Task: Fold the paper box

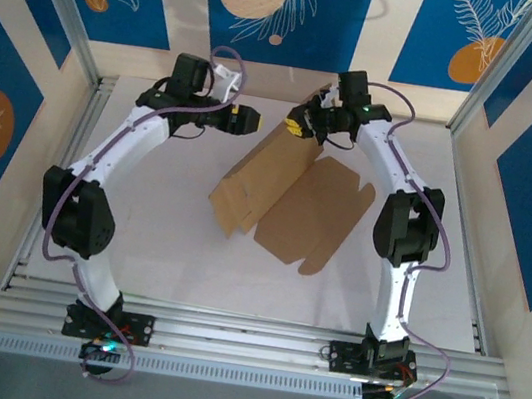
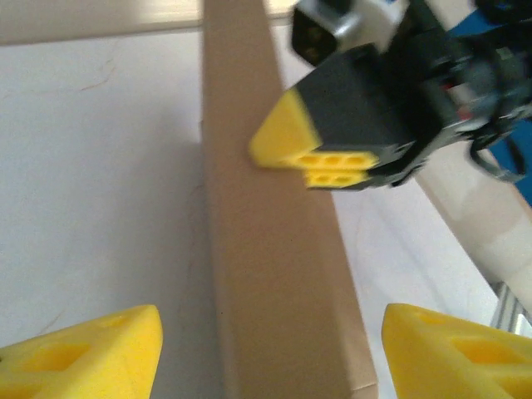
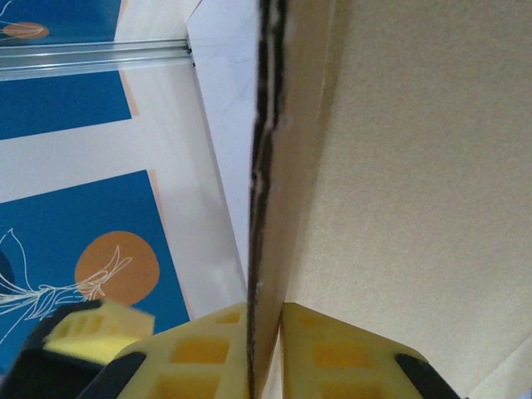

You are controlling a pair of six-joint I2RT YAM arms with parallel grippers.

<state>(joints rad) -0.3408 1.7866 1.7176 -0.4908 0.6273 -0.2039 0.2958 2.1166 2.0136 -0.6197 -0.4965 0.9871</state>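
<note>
The paper box (image 1: 291, 199) sits partly raised near the far edge of the worktop (image 1: 168, 245), its upright panel pinched by the right fingers (image 3: 332, 353), so the wide-open, empty left fingers (image 2: 83, 357) still short of it should press squarely along the crease.

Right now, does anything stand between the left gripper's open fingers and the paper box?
Nothing visible. The raised panel of the paper box lies straight ahead of the left gripper. The right gripper pinches that panel farther along, beside the path.
</note>
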